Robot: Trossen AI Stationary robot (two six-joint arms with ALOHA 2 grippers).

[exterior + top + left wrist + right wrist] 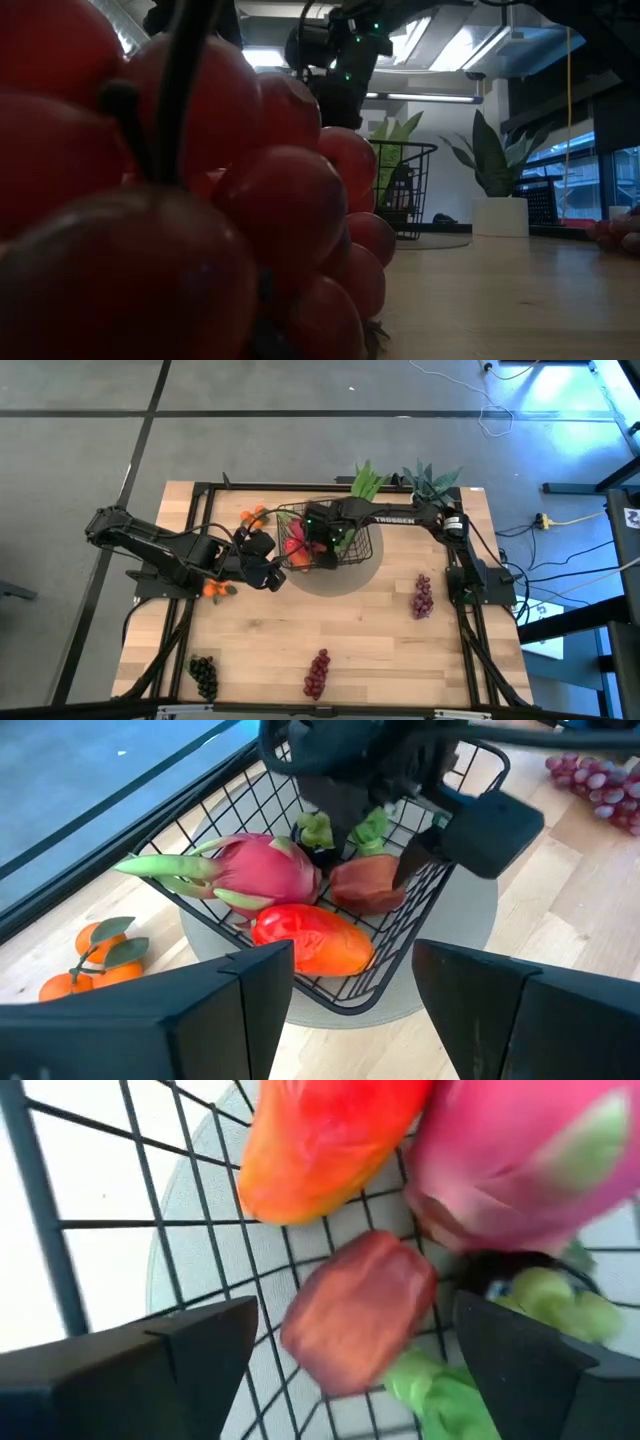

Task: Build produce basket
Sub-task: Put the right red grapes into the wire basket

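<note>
The black wire basket (352,552) stands on a round grey mat (345,582) at the table's far middle. In it lie a pink dragon fruit (255,865), a red-orange mango (310,940), a brown-red fruit (360,1320) and green leaves (372,825). My right gripper (350,1370) reaches down into the basket from the right, open, with one finger on either side of the brown-red fruit, which lies on the mesh floor. My left gripper (350,970) is open and empty just outside the basket's left side (272,572).
Oranges (255,517) lie left of the basket and another (215,590) by the left arm. A dark grape bunch (204,675) and red bunches (317,672), (423,597) lie nearer. A leafy stalk (368,480) sticks out of the basket and a potted plant (430,485) stands at the far edge.
</note>
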